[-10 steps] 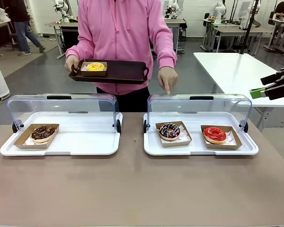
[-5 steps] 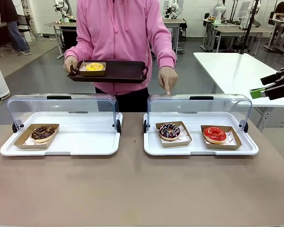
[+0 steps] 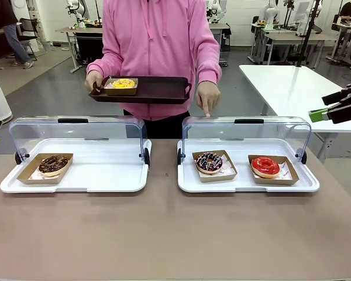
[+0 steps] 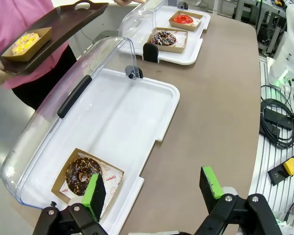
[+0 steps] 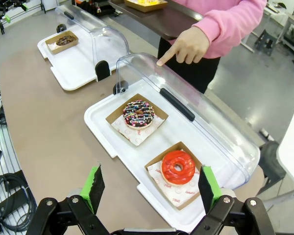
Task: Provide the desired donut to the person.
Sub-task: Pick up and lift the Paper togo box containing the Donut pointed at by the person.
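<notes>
Sprinkled donut (image 3: 209, 162): chocolate-iced with coloured sprinkles, in an open cardboard box (image 3: 228, 172) at the left end of the right case's tray (image 3: 245, 186), which stands on the far right part of the table (image 3: 175, 234). We record the person (image 3: 158, 41) at the far edge. The pointing hand (image 3: 207, 96) has its forefinger directed down at the top of this case's raised clear lid (image 3: 245, 137), directly over the sprinkled donut.

Writing: the paper liners (image 5: 182, 195) under the donuts carry red print, too small for us to read.

Containers:
- Right case: besides the sprinkled donut, a second cardboard box toward the right end holds a red-glazed donut (image 3: 265, 166).
- Left case (image 3: 93, 175), far left part of the table, lid (image 3: 76, 134) raised: one cardboard box at the left end holds a chocolate donut (image 3: 53, 164) with pale crumbs.
- Dark serving tray (image 3: 158, 91), held above the far edge by the person's other hand (image 3: 93, 80): one cardboard box with a yellow-iced donut (image 3: 123, 84).

Grippers:
- Left gripper (image 4: 152, 188): fingers spread wide, holding and touching nothing. It hangs above the near left corner of the left case.
- Right gripper (image 5: 150, 188): fingers likewise spread wide, empty. It hangs above the right case on the robot's side, well apart from both donuts.
</notes>
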